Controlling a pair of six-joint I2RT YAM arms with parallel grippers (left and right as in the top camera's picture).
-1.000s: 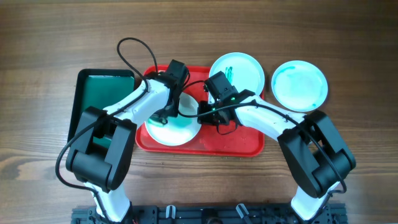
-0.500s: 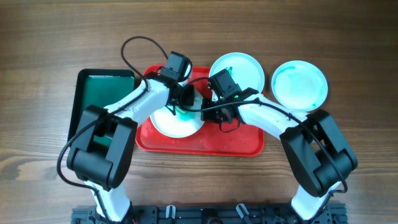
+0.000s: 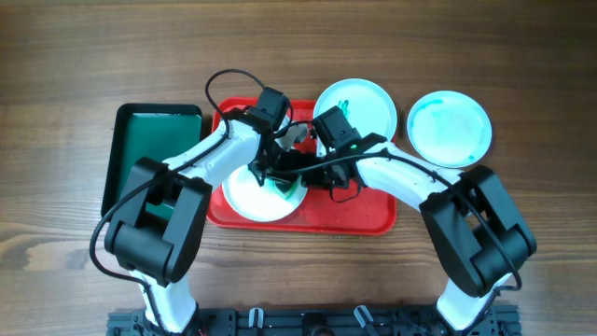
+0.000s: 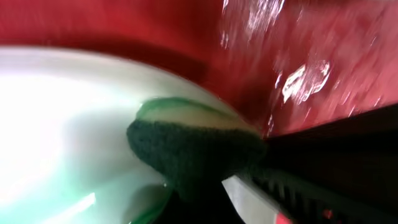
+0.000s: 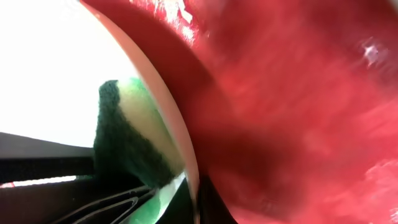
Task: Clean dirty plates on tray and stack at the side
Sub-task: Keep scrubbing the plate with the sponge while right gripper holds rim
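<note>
One plate [image 3: 250, 194] lies on the red tray [image 3: 359, 213], tilted up at its right edge. My left gripper [image 3: 280, 177] is shut on a dark green sponge [image 4: 193, 149] and presses it on this plate [image 4: 62, 124]. My right gripper [image 3: 315, 171] is shut on the plate's right rim [image 5: 168, 106], with the sponge [image 5: 134, 130] just beyond the rim. A second plate [image 3: 359, 105] with small green marks overlaps the tray's far edge. A third plate [image 3: 449, 128] with a teal smear lies on the table to the right.
A smaller green tray with a black rim [image 3: 154, 149] lies left of the red tray. The red tray's wet floor [image 4: 298, 62] shows beside the plate. Both arms meet above the tray's middle, and a black cable [image 3: 224, 84] loops behind.
My left gripper has moved the sponge across the plate, from its left part toward its right side. The plate has shifted a little. The right gripper has kept its hold.
</note>
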